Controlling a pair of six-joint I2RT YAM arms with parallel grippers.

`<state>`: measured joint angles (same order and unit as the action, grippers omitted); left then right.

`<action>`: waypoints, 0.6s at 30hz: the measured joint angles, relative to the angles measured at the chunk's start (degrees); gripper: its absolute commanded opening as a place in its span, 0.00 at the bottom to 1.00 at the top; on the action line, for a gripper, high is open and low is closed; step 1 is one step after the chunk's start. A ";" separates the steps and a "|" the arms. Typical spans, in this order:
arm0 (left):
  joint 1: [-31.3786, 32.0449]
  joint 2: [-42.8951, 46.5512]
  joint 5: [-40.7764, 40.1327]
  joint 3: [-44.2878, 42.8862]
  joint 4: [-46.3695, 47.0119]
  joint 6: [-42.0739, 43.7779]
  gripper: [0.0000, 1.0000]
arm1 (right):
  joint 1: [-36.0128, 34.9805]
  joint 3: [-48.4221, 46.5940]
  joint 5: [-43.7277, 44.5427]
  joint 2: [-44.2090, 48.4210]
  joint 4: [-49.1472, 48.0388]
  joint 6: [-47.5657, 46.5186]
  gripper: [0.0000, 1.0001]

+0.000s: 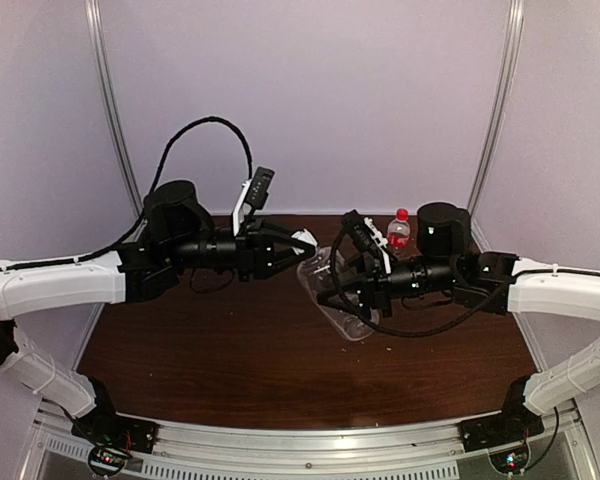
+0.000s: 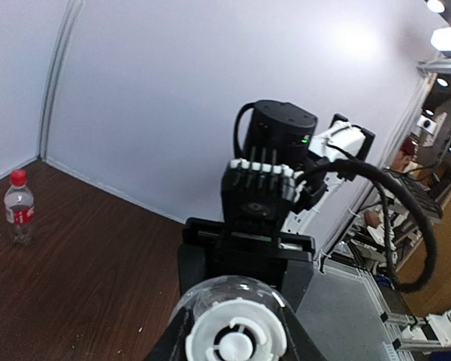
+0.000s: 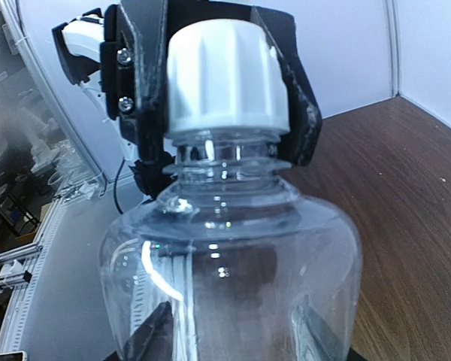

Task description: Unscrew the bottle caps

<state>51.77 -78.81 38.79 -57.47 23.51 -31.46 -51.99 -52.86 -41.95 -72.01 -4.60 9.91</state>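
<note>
The left end effector (image 1: pixel 302 240) clenches the white cap (image 3: pixel 225 75) of the plain bottle (image 3: pixel 225 256), which the right end effector (image 1: pixel 342 298) grasps mid-frame above the table (image 1: pixel 230 350). The red-label bottle (image 1: pixel 399 232) stands capped, upper right.

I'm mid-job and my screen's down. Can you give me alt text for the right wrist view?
The left claw clamps the white cap, which sits on the neck of the clear plain bottle filling the frame. The right claw grips the bottle's body at the bottom edge; brown table at right.
</note>
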 measured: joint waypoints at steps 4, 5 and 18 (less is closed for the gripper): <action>1.95 0.50 -10.84 -1.57 -6.47 -4.37 0.22 | -0.02 -0.11 7.58 0.04 1.75 -1.99 0.36; 2.69 0.50 -14.47 -2.43 -8.68 -5.73 0.22 | -0.02 -0.13 9.14 0.04 1.97 -2.51 0.36; 4.59 0.33 -22.73 -4.79 -12.85 -9.73 0.59 | -0.13 -0.07 12.81 0.04 2.12 -4.20 0.36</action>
<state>56.36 -78.48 16.05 -62.26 10.66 -41.19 -52.12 -52.93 -29.15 -71.96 -2.48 5.72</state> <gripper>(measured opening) 0.504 0.517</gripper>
